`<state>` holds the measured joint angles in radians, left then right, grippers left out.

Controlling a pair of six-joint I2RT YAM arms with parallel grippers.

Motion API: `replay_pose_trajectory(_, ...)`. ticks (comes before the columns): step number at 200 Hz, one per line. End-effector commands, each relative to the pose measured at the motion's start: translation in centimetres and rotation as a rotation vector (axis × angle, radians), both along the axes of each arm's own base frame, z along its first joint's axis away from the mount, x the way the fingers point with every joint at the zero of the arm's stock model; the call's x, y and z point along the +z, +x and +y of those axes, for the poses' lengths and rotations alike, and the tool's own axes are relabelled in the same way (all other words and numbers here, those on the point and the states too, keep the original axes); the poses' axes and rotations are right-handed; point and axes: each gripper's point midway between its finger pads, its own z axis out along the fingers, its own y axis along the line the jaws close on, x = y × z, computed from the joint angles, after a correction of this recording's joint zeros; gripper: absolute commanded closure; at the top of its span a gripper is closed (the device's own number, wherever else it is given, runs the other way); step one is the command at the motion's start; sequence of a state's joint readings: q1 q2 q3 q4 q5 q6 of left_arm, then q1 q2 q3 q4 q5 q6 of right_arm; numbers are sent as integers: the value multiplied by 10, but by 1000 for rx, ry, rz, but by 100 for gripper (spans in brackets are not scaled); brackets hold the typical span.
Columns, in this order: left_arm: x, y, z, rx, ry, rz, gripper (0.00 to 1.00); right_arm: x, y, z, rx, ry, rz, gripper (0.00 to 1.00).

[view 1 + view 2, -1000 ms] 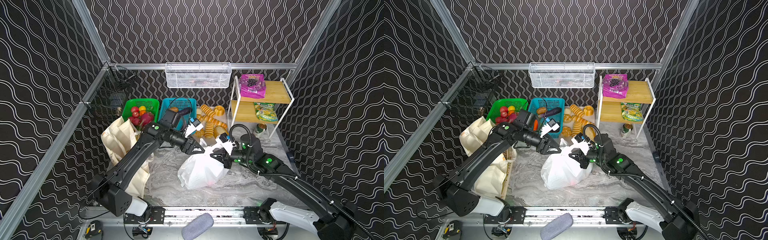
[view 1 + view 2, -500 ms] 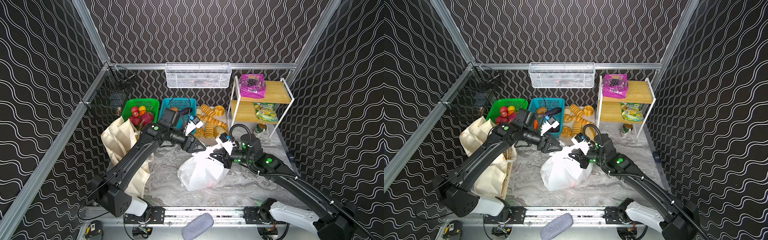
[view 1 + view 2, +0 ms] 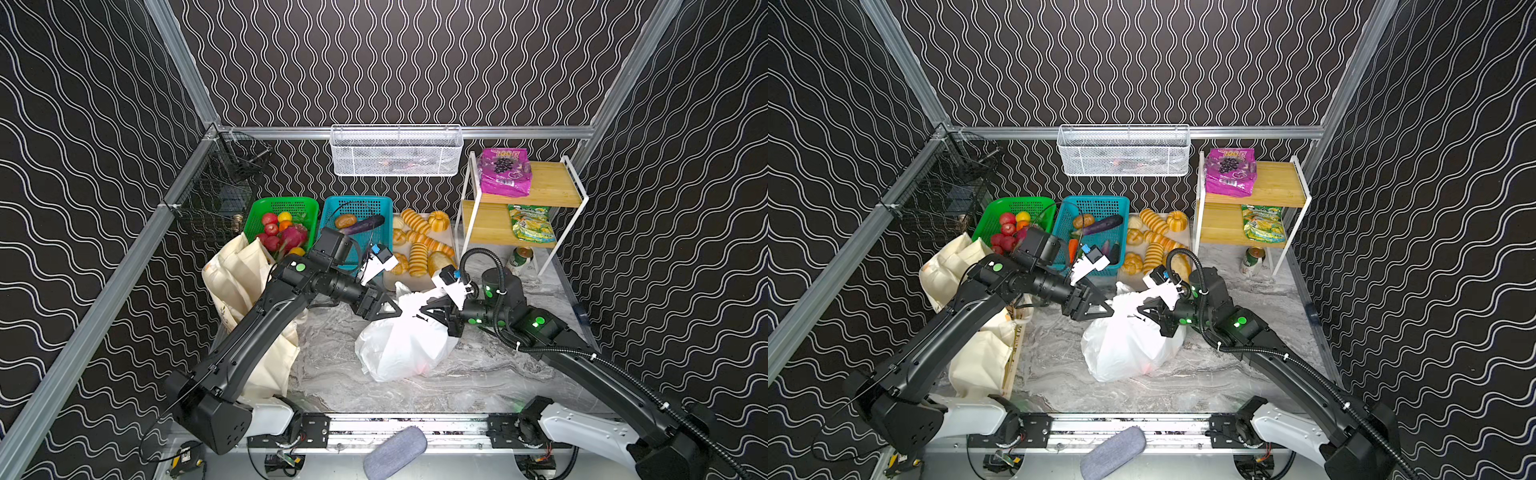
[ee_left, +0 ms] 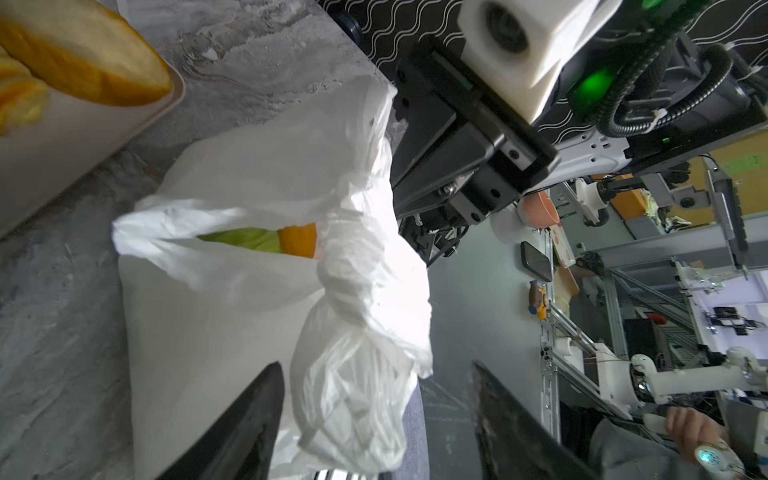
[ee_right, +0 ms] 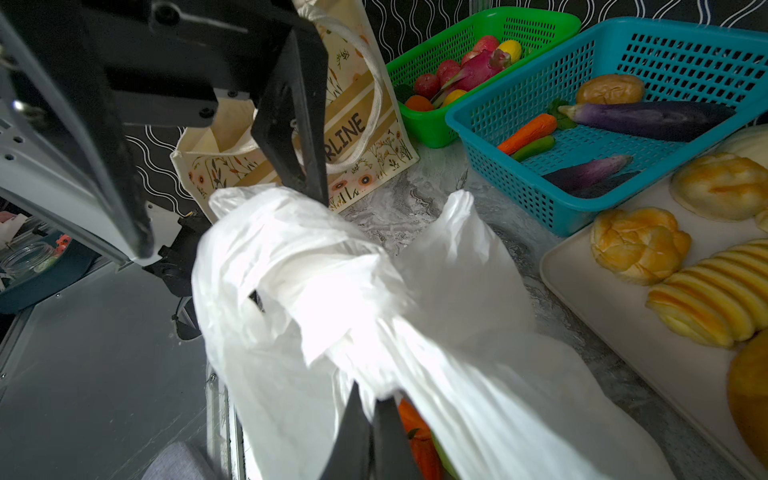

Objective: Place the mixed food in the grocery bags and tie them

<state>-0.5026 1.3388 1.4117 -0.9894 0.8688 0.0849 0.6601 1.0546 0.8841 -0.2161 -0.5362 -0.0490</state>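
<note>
The white plastic grocery bag [image 3: 403, 345] [image 3: 1129, 345] stands mid-table, bulging. Green and orange food [image 4: 257, 241] shows through its mouth. Its handles are twisted into a bunch [image 4: 353, 291]. My right gripper [image 3: 430, 312] [image 3: 1144, 312] [image 5: 372, 395] is shut on a handle. A loose handle loop hangs between the spread fingers of my open left gripper [image 3: 388, 309] [image 3: 1100, 309] [image 4: 376, 365]. The cream flower-print tote [image 3: 241, 270] [image 5: 357, 124] stands at the left. A purple grape packet [image 3: 504, 172] lies on the shelf top.
At the back stand a green fruit basket [image 3: 282, 205], a teal vegetable basket [image 3: 357, 203] and a tray of breads [image 3: 419, 245]. The wooden shelf rack [image 3: 552, 187] at the right holds a green-yellow packet [image 3: 530, 222], with a can [image 3: 519, 257] below. A white wire basket [image 3: 395, 149] hangs on the rail.
My left gripper has shifted slightly beside the bag's twisted top, and a bag ear now sticks up behind it. The right gripper has kept its hold and place.
</note>
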Motion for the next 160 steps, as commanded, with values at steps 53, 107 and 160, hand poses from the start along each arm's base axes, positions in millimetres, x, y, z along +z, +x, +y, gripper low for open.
replay_pose_trajectory(53,1,6,-1,24,-37,38,77,11,1,2,12,25,-48,100)
replay_pose_trajectory(107,2,10,4,33,-36,35,99,8,-1,1,15,14,-33,100)
replay_pose_trajectory(160,-11,44,28,221,116,-107,100,10,-33,-9,83,-46,127,100)
